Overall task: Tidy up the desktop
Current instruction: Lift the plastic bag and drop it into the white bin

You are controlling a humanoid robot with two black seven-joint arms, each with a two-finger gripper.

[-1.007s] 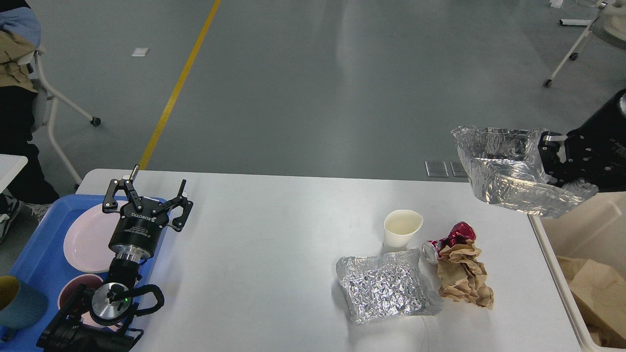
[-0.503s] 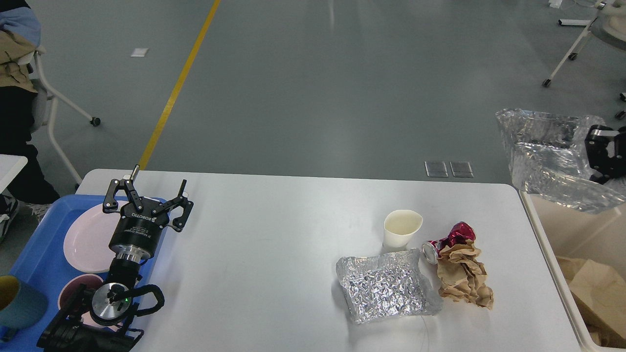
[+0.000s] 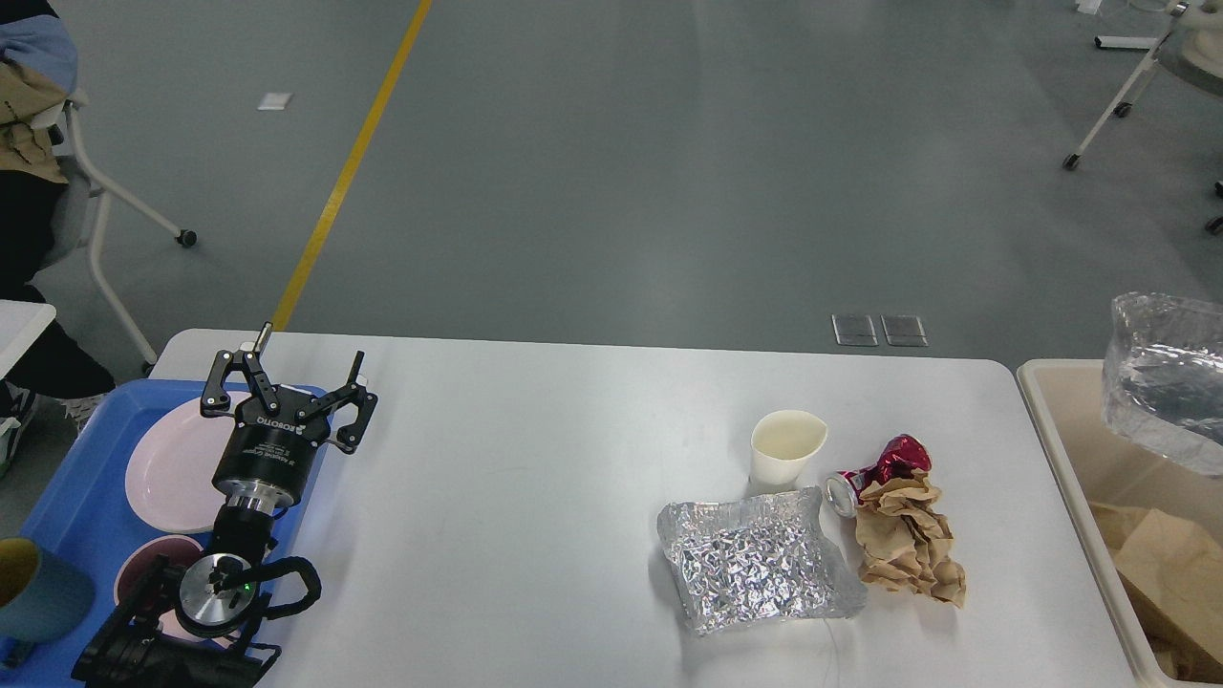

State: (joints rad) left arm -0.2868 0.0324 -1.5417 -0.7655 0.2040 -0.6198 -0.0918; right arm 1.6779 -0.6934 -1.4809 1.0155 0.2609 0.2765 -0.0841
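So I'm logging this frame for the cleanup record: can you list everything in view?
desktop: 1, white, centre.
paper cup: 1, cream, upright on desktop, right of centre.
plastic wrap: 1, silver, in front of cup.
crushed can: 1, red, right of cup.
crumpled paper: 1, brown, against can.
second plastic wrap: 1, silver, above bin, right edge.
bin: 1, beige, right of desktop, brown paper inside.
blue tray: 1, left, holding two pink dishes and a dark cup.
left end effector: 1, black, open, over the blue tray's edge.
right end effector: not in view.

Left gripper [image 3: 287,387] spread wide over blue tray [image 3: 72,497]; plastic wrap [image 3: 1166,382] above beige bin [image 3: 1051,430] (right edge); desktop [image 3: 535,497] cluttered.
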